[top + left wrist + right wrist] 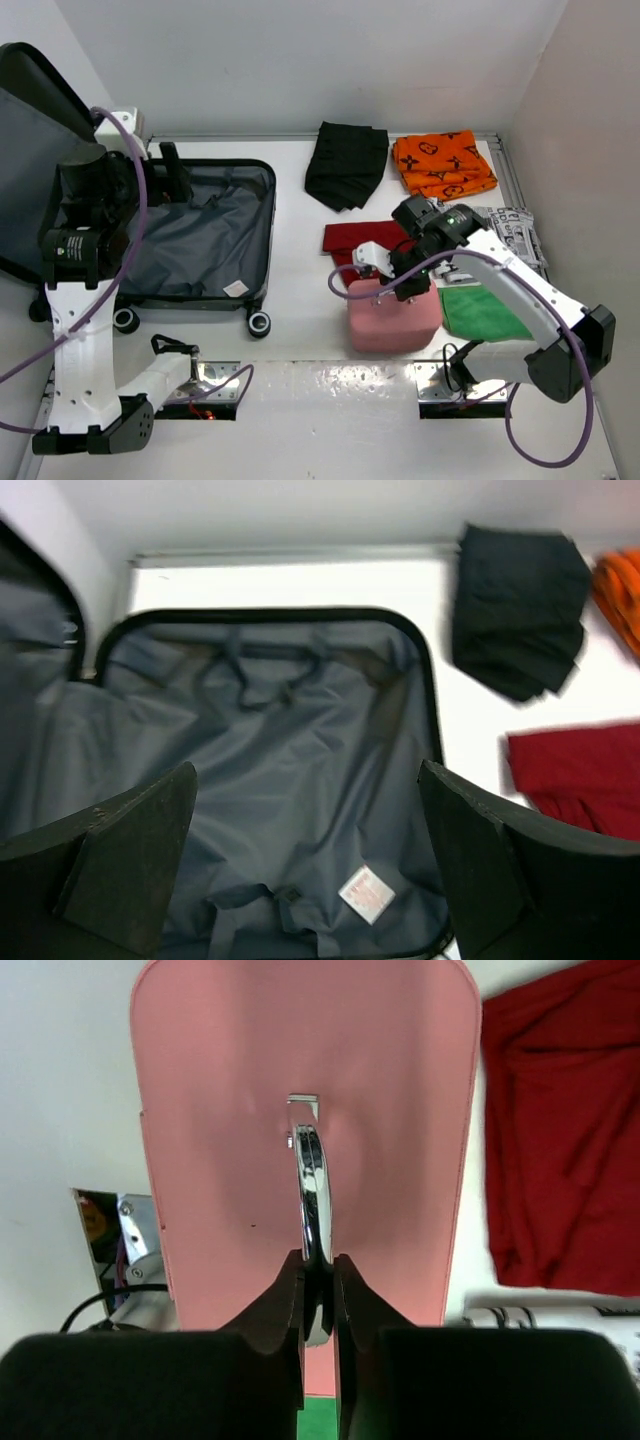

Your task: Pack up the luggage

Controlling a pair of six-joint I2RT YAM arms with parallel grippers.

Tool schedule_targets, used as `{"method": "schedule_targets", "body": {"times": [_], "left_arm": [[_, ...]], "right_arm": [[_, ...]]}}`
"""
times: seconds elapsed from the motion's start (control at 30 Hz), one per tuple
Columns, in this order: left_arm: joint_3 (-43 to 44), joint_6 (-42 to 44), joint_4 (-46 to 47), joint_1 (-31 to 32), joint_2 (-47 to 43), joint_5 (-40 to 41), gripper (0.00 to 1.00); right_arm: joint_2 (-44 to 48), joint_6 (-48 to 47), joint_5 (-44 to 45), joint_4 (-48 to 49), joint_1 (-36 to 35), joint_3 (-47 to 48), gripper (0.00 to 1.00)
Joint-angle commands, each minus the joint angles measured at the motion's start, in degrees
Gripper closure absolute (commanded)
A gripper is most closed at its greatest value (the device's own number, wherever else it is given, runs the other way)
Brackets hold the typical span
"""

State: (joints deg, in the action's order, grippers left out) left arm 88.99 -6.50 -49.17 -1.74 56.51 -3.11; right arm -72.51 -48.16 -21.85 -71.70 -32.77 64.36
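Luggage (200, 235) lay open at left of desk (300, 300), lid raised, grey lining bearing a white label (366, 892), print unreadable | left hand (307, 810) hung above it, fingers spread wide | right hand (318, 1280) pinched chrome handle (312, 1180) of pink box (230, 1110) | orange monogrammed cloth (443, 164) and white cloth with black print at far right, text illegible.

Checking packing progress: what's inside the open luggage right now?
Only grey lining, straps and a small label show in the luggage; no clothes. The left hand hides its far-left corner.
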Motion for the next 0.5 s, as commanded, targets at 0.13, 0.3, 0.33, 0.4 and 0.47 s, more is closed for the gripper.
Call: {"method": "schedule_targets", "body": {"times": [0.13,0.3,0.33,0.4,0.47], "left_arm": [[3.12,-5.0,2.85,-2.39,-2.36,11.63,0.08],[3.12,-5.71,3.46,-2.39,-2.99,17.43,0.15],[3.12,-5.71,3.46,-2.39,-2.99,19.88,0.15],[3.65,-8.07,3.46,-2.39,-2.99,23.14,0.17],[4.78,-9.48,3.46,-2.39,-2.99,28.06,0.17]], "right_arm": [[-4.21,10.62,-10.83,1.12,2.53,27.42,1.0],[-8.43,29.24,-17.7,12.4,3.51,36.8,1.0],[-8.78,31.88,-19.44,14.64,3.51,37.67,1.0],[-9.83,43.36,-20.6,22.89,3.42,36.9,1.0],[-11.07,52.53,-20.52,33.62,2.55,36.45,1.0]]}}
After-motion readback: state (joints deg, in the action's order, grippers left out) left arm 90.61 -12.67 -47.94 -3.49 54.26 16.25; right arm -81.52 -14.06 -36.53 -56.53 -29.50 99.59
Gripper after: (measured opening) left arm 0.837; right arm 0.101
